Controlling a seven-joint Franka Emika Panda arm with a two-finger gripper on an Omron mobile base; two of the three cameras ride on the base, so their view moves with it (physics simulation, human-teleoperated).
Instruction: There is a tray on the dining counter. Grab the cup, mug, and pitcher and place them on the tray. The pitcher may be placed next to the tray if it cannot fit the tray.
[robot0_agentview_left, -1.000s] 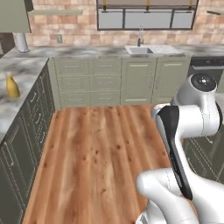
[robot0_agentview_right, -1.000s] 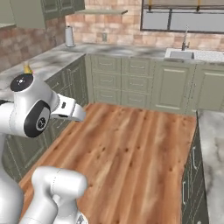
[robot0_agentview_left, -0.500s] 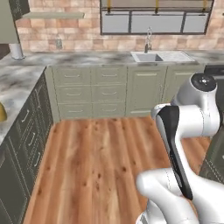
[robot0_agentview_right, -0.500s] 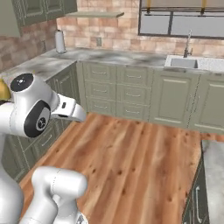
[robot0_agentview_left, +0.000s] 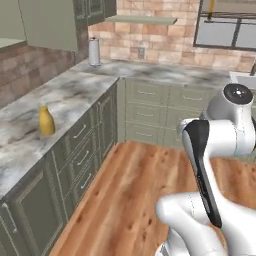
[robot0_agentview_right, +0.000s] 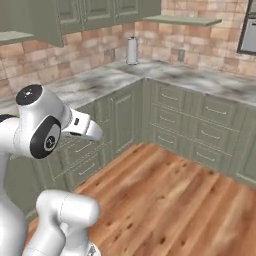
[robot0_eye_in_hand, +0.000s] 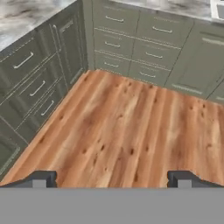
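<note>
Mustard-tan, the pitcher (robot0_agentview_left: 46, 121) stands upright on the marbled wall counter (robot0_agentview_left: 75, 95), well off to the left of the hand and clear of it. The gripper (robot0_eye_in_hand: 112, 179) hangs with its fingers spread wide, holding nothing, facing the wooden floor (robot0_eye_in_hand: 127, 131). Green-grey cabinet drawers (robot0_eye_in_hand: 131, 43) line the far side beyond it. A paper towel roll (robot0_agentview_left: 94, 51) stands farther back in the counter's corner, below a wall shelf (robot0_agentview_left: 142, 19).

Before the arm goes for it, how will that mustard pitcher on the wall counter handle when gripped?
The pitcher looks rigid. Standing upright with a narrow neck over a wider body, it may tip if nudged high. Its rounded, smooth-looking sides could slip, so gripping the body seems safer.
</note>
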